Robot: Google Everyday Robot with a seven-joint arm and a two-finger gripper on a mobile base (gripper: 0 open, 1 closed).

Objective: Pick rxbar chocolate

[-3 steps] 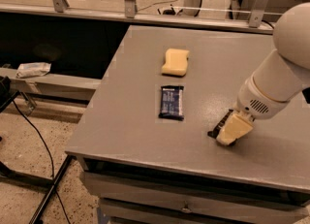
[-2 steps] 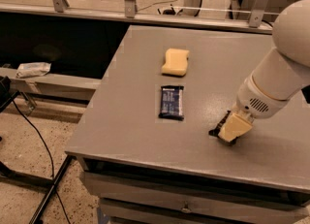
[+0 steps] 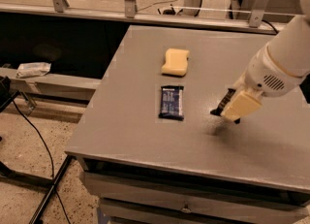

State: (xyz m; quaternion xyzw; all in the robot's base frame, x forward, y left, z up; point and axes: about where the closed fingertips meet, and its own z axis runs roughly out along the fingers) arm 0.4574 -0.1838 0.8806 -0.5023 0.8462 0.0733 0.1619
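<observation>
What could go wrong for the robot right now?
The gripper hangs over the right part of the table, with what looks like the black snack bar at its tip. The bar might slip out and drop onto the table. The blue wrapper lies close by; a swing toward it might bump it.

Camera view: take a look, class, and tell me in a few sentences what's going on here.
A robot arm reaches in from the right, its end effector hanging just above the table. It appears to grip the rxbar chocolate, a black bar held clear of the surface with a shadow beneath. A blue bar and a sponge lie untouched mid-table.
</observation>
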